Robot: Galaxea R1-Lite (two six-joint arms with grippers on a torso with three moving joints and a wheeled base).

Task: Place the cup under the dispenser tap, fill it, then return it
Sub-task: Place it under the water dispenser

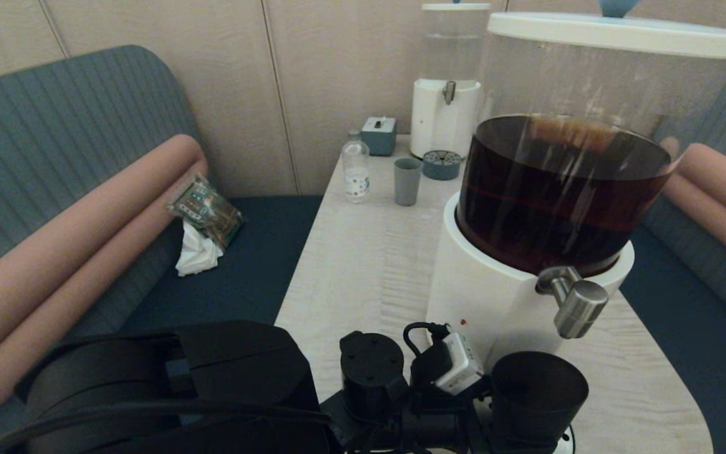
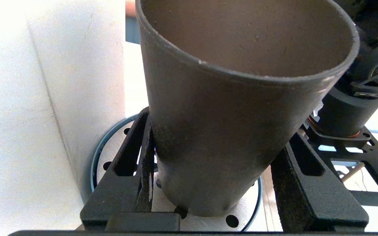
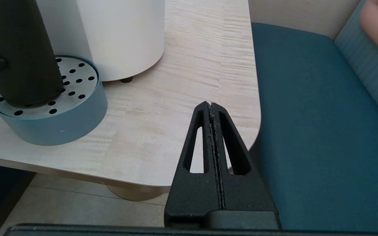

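Note:
The matte black cup [image 1: 536, 384] stands upright on a blue perforated drip tray [image 3: 61, 124], directly below the brushed-steel dispenser tap [image 1: 574, 306]. No liquid runs from the tap. My left gripper [image 2: 218, 124] reaches in from the left, and its fingers [image 2: 133, 170] press both sides of the cup [image 2: 228, 98] low on its wall. The inner wall of the cup looks dry; its bottom is hidden. The big dispenser [image 1: 564, 189] holds dark brown liquid. My right gripper [image 3: 211, 104] hangs shut and empty over the table's near right corner.
At the far end of the table [image 1: 369, 265] stand a pale grey tumbler [image 1: 407, 181], a small bottle [image 1: 356, 171], a clear-water dispenser [image 1: 446, 82] and a second drip tray [image 1: 442, 165]. Blue benches flank the table. A packet and tissue [image 1: 205, 217] lie on the left bench.

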